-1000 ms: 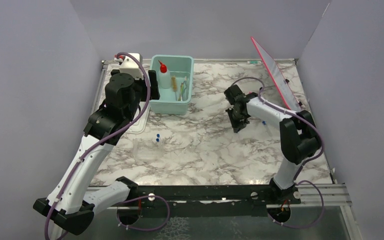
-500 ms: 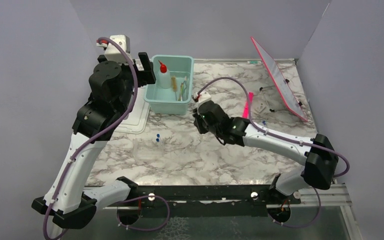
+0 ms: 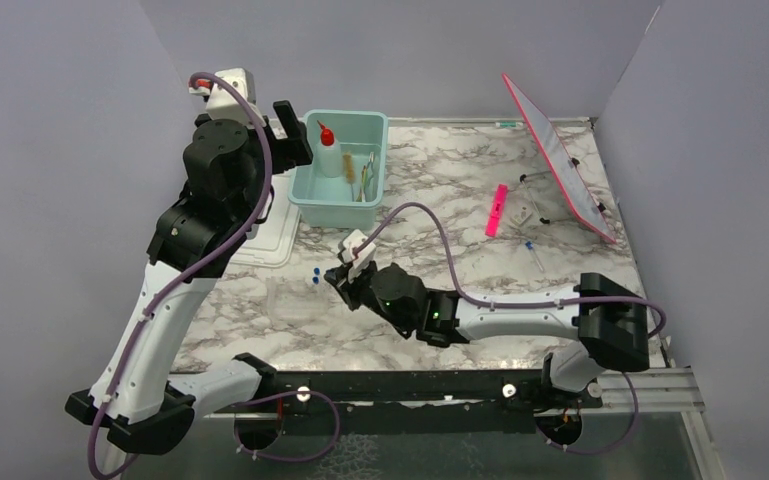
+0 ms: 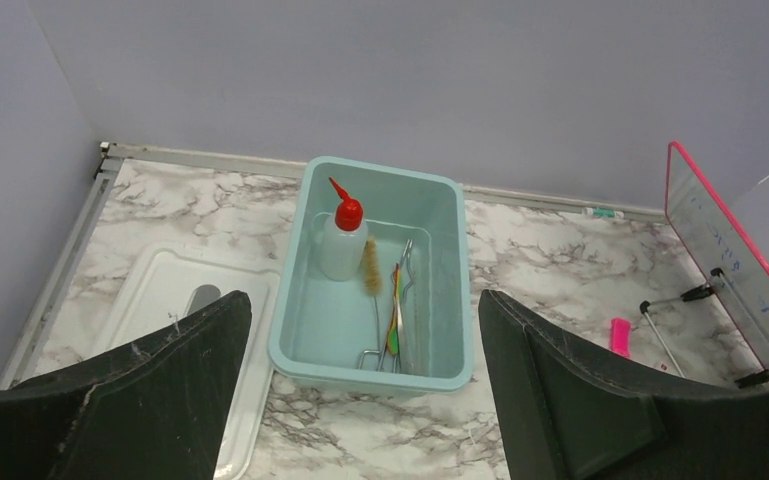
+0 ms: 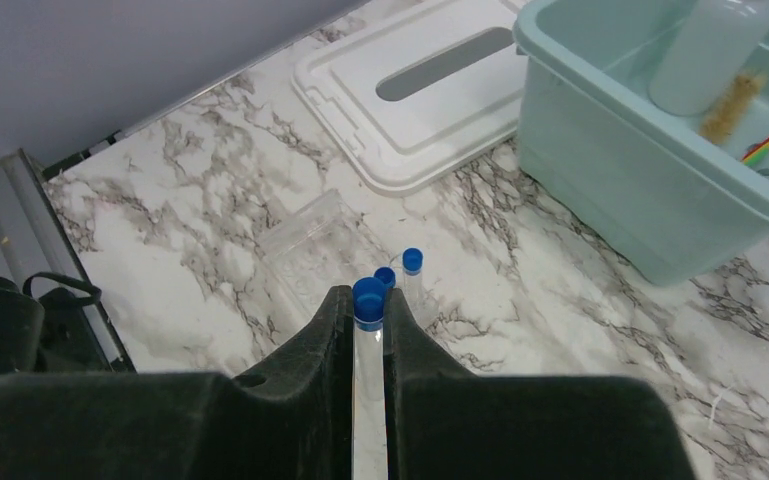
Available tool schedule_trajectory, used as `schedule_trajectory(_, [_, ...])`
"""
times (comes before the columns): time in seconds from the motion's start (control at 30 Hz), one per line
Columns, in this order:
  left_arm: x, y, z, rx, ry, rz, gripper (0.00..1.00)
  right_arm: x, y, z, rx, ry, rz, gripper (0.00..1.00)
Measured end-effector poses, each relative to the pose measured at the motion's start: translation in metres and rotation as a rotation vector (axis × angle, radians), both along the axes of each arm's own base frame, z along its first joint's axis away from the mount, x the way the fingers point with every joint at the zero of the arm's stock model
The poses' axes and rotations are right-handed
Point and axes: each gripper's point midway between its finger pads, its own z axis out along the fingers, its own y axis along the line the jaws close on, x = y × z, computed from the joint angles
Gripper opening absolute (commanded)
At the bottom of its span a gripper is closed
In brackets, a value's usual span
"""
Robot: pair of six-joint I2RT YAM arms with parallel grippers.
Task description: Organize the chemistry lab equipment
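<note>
1. Now the right gripper [image 5: 368,312] is clamped on one blue-capped vial [image 5: 368,296], near two loose vials [image 5: 412,262].
2. The left gripper [image 4: 360,305] gapes wide and empty above the tub [image 4: 335,320].
3. Next, probably: carry the vial to the other two and release it gently.

The vial [image 5: 368,400] pinched in the right gripper [image 5: 368,315] ends well above the right wrist view's bottom edge, its lower end seen between the fingers. The squeeze bottle [image 5: 705,50] loses its nozzle to the top edge (the tub [image 5: 600,130] is cropped too). From above, that gripper's fingertips are visible just beside the two loose blue caps.
</note>
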Motion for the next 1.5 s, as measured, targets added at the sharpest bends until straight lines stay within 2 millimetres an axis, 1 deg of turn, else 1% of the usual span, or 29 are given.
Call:
schedule_trajectory(0.1, [0.002,-0.001,-0.004,-0.004,0.015,0.006,0.87,-0.005,0.009,-0.02,-0.018,-0.036,0.031,0.06])
schedule_trajectory(0.17, [0.005,-0.003,-0.005,-0.006,0.025,0.009,0.87,-0.007,0.016,-0.027,-0.021,-0.059,0.051,0.06])
schedule_trajectory(0.23, [0.01,-0.005,-0.007,-0.01,0.036,0.01,0.86,-0.009,0.022,-0.028,-0.012,-0.084,0.068,0.06])
schedule_trajectory(0.43, [0.018,-0.01,-0.017,-0.01,0.07,0.012,0.86,-0.009,0.036,-0.019,0.048,-0.153,0.103,0.08])
schedule_trajectory(0.6, [0.018,-0.011,-0.017,-0.015,0.07,0.013,0.86,-0.011,0.047,-0.03,0.055,-0.193,0.142,0.09])
schedule_trajectory(0.9, [0.018,-0.011,-0.014,-0.019,0.065,0.013,0.86,-0.01,0.055,-0.053,0.039,-0.233,0.158,0.09])
schedule_trajectory(1.23, [0.024,-0.015,-0.02,-0.017,0.083,0.013,0.86,-0.006,0.057,-0.079,0.013,-0.246,0.147,0.09])
schedule_trajectory(1.33, [0.025,-0.015,-0.02,-0.019,0.085,0.014,0.86,-0.003,0.057,-0.083,0.013,-0.255,0.132,0.09])
schedule_trajectory(1.5, [0.024,-0.015,-0.016,-0.026,0.079,0.014,0.86,0.001,0.055,-0.085,0.016,-0.269,0.109,0.09])
